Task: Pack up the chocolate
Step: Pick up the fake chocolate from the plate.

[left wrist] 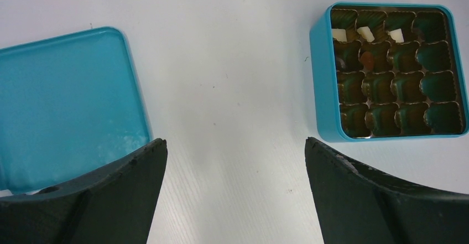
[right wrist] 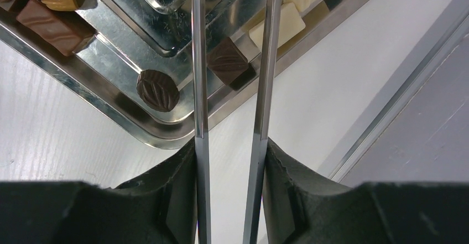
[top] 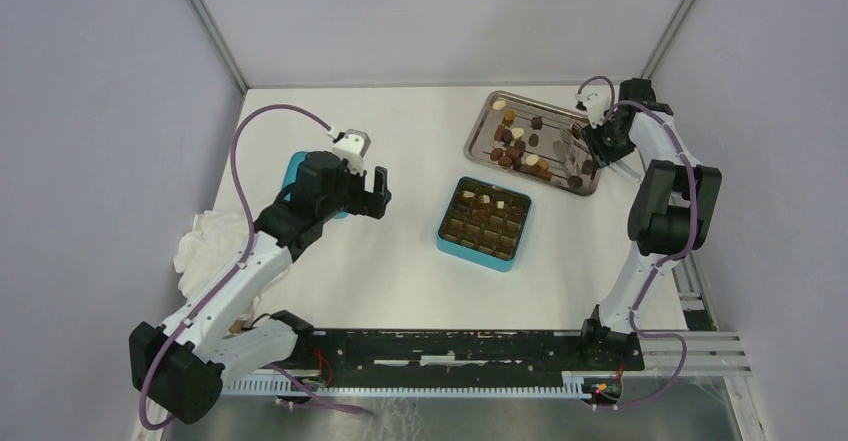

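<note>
The chocolate [top: 520, 146], small dark, brown and cream pieces, lies on a metal tray [top: 560, 111] at the back right. The teal box [top: 445, 223] with its brown gridded insert stands mid-table; three white pieces [left wrist: 365, 34] and a brown piece [left wrist: 366, 60] sit in its cells. My right gripper [top: 603, 146] is shut on the long metal tweezers [right wrist: 199, 61], whose arms stand apart over the tray's corner. A dark square piece [right wrist: 227, 60] lies between the arms, and a round dark piece [right wrist: 157, 90] beside them. My left gripper [left wrist: 235, 147] is open and empty over bare table.
The teal lid [left wrist: 66, 100] lies flat left of my left gripper, partly under the arm in the top view [top: 293, 173]. A crumpled white cloth [top: 205, 236] lies at the left edge. The tray's rim [right wrist: 110, 67] runs close to the table's right edge rail.
</note>
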You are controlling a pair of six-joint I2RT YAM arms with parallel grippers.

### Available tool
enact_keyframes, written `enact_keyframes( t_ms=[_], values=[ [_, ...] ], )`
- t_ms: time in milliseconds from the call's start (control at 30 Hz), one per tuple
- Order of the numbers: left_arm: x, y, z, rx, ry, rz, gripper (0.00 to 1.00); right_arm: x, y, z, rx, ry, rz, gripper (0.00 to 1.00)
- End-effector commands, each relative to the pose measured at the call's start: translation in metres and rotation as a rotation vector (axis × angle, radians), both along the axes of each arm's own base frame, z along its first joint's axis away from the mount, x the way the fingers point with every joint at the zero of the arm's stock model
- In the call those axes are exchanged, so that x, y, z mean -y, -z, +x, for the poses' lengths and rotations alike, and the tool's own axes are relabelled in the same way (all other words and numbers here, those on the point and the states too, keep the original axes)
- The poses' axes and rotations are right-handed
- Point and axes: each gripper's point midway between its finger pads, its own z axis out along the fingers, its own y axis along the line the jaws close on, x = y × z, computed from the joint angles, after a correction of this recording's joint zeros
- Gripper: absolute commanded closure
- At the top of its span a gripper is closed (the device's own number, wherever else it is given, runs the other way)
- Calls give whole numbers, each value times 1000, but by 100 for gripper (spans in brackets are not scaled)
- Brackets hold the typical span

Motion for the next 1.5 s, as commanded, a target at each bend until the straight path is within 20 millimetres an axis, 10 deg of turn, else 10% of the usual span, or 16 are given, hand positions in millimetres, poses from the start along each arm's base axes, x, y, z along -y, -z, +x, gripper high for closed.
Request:
enact_keyframes(
  t_ms=[0,667,1000,1467],
  values=[
    [0,-3,4,35,38,33,2,6,-22,7,70,20,-47,55],
    [-2,-4,4,38,34,33,2,-8,-16,17,63,-9,27,67],
    [-2,-2,4,36,34,35,2,-13,-28,16,101,-16,47,96],
    [47,-6,-20,-14,304,-138,1,-65,-66,-46,284,-173,216,100]
  ],
)
